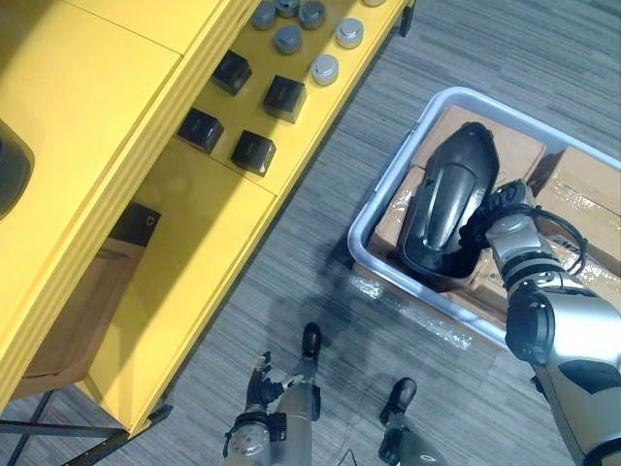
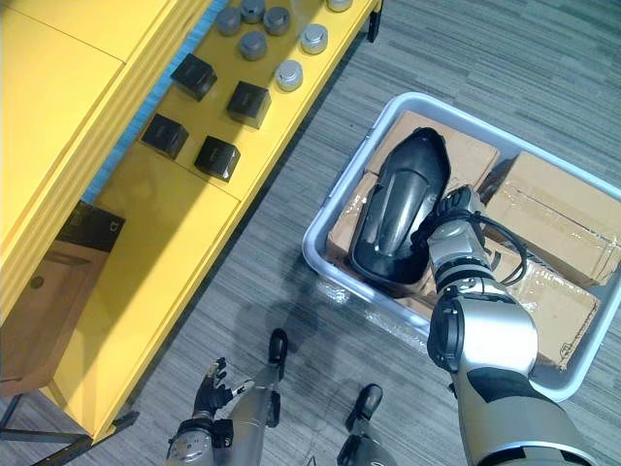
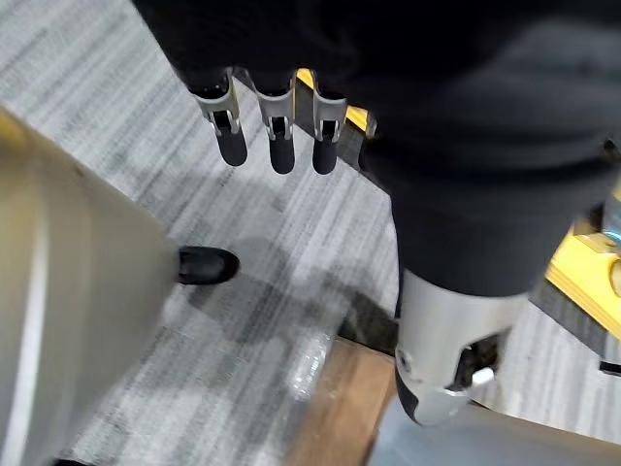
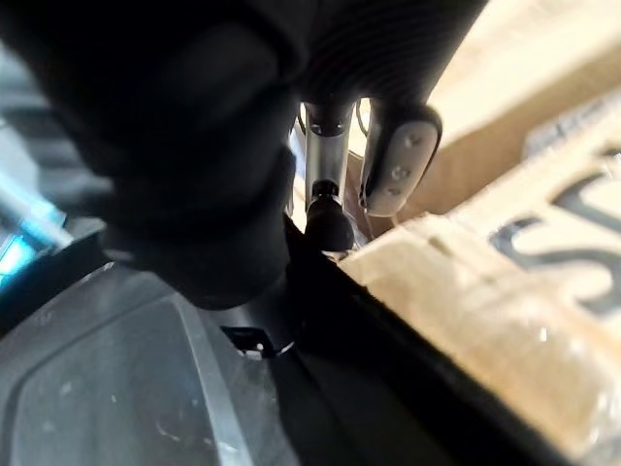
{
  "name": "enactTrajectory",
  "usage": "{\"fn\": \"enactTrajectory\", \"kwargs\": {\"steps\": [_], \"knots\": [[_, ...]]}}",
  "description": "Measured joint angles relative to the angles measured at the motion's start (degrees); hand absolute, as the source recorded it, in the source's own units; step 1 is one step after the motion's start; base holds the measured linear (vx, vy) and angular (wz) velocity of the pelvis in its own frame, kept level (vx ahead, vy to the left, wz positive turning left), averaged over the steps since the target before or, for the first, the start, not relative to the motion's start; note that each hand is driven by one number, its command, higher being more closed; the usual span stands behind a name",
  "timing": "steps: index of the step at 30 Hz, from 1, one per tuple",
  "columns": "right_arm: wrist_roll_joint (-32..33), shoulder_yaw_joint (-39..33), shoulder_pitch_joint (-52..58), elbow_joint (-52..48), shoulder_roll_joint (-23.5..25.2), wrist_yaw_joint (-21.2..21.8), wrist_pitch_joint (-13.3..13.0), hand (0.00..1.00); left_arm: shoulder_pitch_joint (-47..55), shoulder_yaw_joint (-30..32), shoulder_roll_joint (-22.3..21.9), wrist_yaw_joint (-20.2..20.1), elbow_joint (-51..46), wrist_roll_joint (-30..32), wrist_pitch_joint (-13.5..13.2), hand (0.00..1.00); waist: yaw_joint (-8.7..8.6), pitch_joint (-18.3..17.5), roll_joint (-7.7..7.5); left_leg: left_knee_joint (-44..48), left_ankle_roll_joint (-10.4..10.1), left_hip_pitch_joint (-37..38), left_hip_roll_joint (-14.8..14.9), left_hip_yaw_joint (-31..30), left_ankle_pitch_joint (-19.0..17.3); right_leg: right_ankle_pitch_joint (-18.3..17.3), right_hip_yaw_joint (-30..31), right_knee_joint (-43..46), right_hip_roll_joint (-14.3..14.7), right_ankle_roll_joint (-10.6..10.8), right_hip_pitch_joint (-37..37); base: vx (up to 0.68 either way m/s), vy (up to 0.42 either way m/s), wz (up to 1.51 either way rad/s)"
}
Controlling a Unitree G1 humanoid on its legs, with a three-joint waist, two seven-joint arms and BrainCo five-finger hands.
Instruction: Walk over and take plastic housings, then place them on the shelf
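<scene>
The job looks already under way. A black plastic housing (image 1: 446,194) lies in the grey bin (image 1: 388,175) at 3 o'clock, on top of cardboard boxes (image 1: 582,184). The right hand (image 1: 500,206) is against its 3 o'clock edge, though I can't tell whether it has a grip. The left hand (image 1: 260,386) hangs slack and empty at 6 o'clock. Lifting, carrying and placing on the yellow shelf (image 1: 194,214) at 10 o'clock all remain for this housing.

Cams: head stereo pair, two wrist cams.
Both eyes look steeply down, sharing yellow shelf unit (image 1: 194,223), grey carpet floor (image 1: 320,194), pale plastic crate (image 1: 391,175); left wrist faces floor past left hand (image 3: 281,146); right wrist sits tight against glossy black plastic housing (image 4: 146,388).
</scene>
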Motion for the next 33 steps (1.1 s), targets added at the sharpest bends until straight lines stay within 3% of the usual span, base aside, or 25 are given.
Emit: {"fn": "enactTrajectory", "kwargs": {"steps": [7, 10, 12, 17, 21, 25, 33], "knots": [[0.1, 9.3, 7.8, -14.3, 0.0, -4.5, -1.3, 1.0, -3.1, 0.3, 0.1, 0.3, -15.0, -1.2, -0.5, 0.0, -2.31, 0.6, -1.04, 0.0, 0.0, 2.1, 0.4, 1.4, 0.0, 0.0, 1.3, 0.1, 0.0, 0.0, 1.3, 0.03, 0.01, -0.08], [-0.6, 10.6, 10.9, -20.1, 0.8, -5.3, -1.6, 1.0, -9.0, 0.1, 0.5, 0.3, -19.0, -5.5, -1.5, 0.0, -4.15, 0.5, -1.2, -0.5, 0.0, 5.0, 0.7, 2.0, 0.0, 0.0, 1.8, 0.2, 0.1, 0.0, 3.6, 0.02, -0.004, -0.1], [-0.7, 12.2, 12.4, -23.1, 2.0, -5.8, -1.9, 1.0, -13.0, -0.5, 1.1, 0.2, -19.0, -9.0, -1.8, 0.0, -5.44, 0.2, -1.65, -1.9, -0.4, 7.4, 0.8, 2.4, 0.2, 0.0, 2.0, 0.1, 0.2, 0.0, 5.0, 0.02, -0.011, -0.11], [-0.8, 14.8, 14.3, -29.7, 6.2, -5.8, -2.7, 1.0, -21.7, -9.0, 2.3, -4.3, -17.3, -24.4, -2.2, 0.0, -8.35, -1.7, -3.0, -6.8, -0.8, 12.4, 0.9, 4.1, 2.0, 0.0, 3.4, -0.1, 0.5, 0.0, 7.0, 0.01, -0.002, -0.14], [-0.7, 17.2, 16.8, -33.7, 11.2, -5.8, -3.3, 1.0, -25.4, -10.7, 0.8, -4.8, -13.0, -32.2, -2.0, 0.0, -9.54, -4.2, -3.86, -8.6, -1.1, 15.7, 1.1, 5.4, 2.5, 0.0, 4.7, -0.4, 0.7, 0.0, 8.7, 0.02, -0.009, -0.16], [0.2, 18.7, 20.7, -40.6, 15.5, -6.6, -3.6, 1.0, -26.7, -11.9, 0.6, -4.5, -9.5, -40.6, -2.1, 0.0, -9.79, -8.9, -4.06, -11.9, -1.6, 18.1, 1.4, 7.0, 3.7, 0.0, 6.0, -1.4, 1.2, -0.1, 9.2, 0.02, -0.006, -0.14], [2.2, 23.0, 28.1, -49.6, 21.8, -8.4, -6.4, 1.0, -26.0, -15.2, -0.4, -2.6, -7.2, -42.2, -1.6, 0.0, -11.4, -14.3, -4.57, -12.4, -1.8, 20.4, 1.9, 8.2, 4.0, -0.2, 6.8, -2.3, 1.6, -0.3, 11.1, -0.02, -0.003, -0.07]]}}
